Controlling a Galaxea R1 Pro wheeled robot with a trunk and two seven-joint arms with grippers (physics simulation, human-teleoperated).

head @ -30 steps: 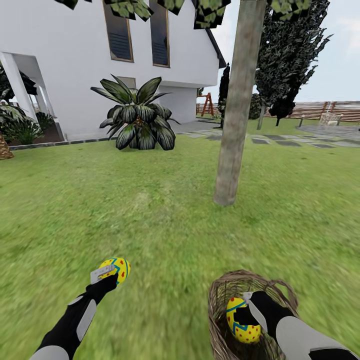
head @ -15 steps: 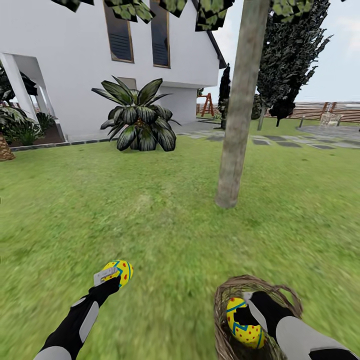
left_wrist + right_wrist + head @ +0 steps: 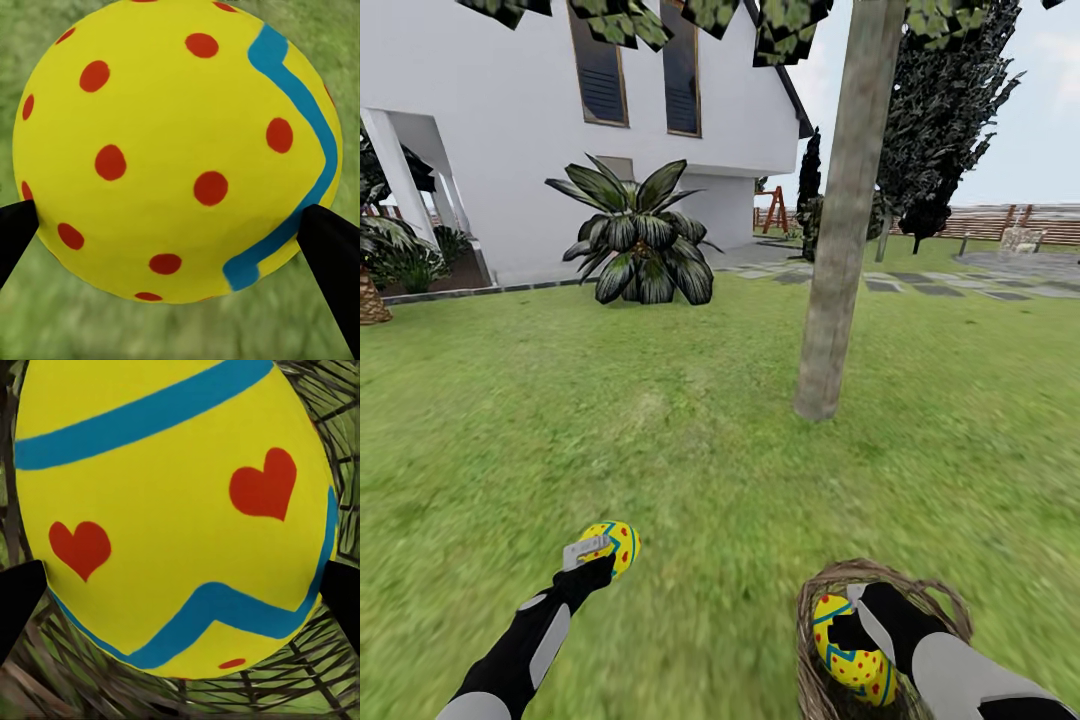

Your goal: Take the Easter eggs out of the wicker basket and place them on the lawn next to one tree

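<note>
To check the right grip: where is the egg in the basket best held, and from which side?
Probably across its wide middle, from above through the basket's open top, since woven walls ring the egg. The right gripper already holds it so: its fingertips press opposite flanks.

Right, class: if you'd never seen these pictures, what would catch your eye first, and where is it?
Two bright yellow eggs stand out: one pinched in the left gripper over the lawn, one in the right gripper inside the basket. Next comes the tree, its trunk rising from the grass ahead and right of centre.
</note>
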